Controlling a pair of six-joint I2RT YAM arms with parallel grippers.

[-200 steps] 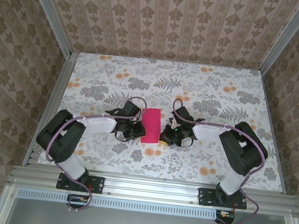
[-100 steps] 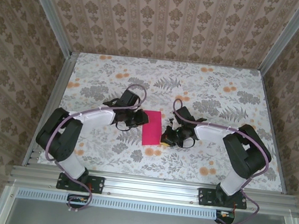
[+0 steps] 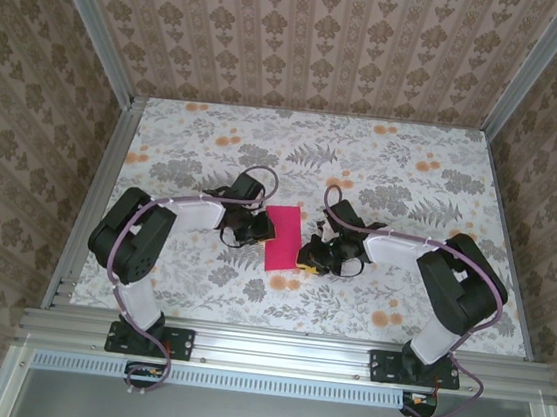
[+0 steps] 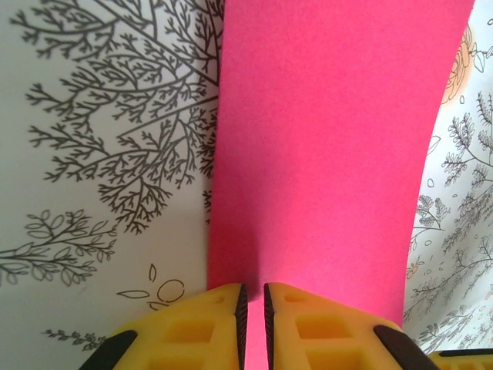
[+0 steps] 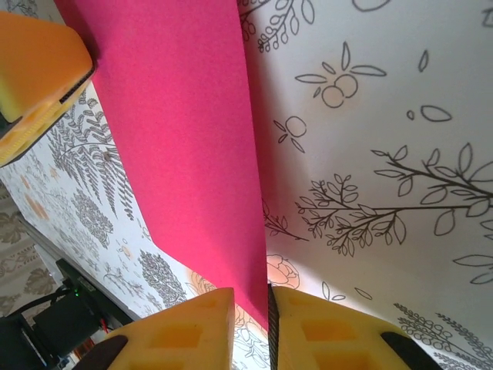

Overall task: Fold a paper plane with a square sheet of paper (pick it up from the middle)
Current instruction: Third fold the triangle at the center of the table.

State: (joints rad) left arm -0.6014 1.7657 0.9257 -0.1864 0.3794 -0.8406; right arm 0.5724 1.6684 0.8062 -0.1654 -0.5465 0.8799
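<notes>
Top view: my left gripper [image 3: 261, 229] sits at the left long edge of the magenta sheet of paper [image 3: 283, 239], around its middle, and my right gripper [image 3: 305, 257] sits at the right long edge, nearer the arm bases. From here the sheet reads as a rectangle longer than it is wide, lying between the two grippers on the floral table [image 3: 412, 184] a little near of centre. The jaw gaps are too small to judge from above. Left wrist view: the yellow fingers of my left gripper [image 4: 252, 289] are drawn in to a thin slit. The sheet [image 4: 323, 139] runs on beneath the fingers, so I am not clenched on the paper. The sheet stretches away from the fingers, its right side curving slightly, with the printed table [image 4: 100, 116] on either side of it. Right wrist view: my right gripper [image 5: 252, 291] is also nearly closed, its slit a touch wider. The near corner and right edge of the sheet [image 5: 185, 139] pass between its fingers, not yet pinched there. One yellow finger of the left gripper [image 5: 31, 69] touches the sheet's far left edge. The sheet casts a shadow on the table [image 5: 370, 116] beside it.
</notes>
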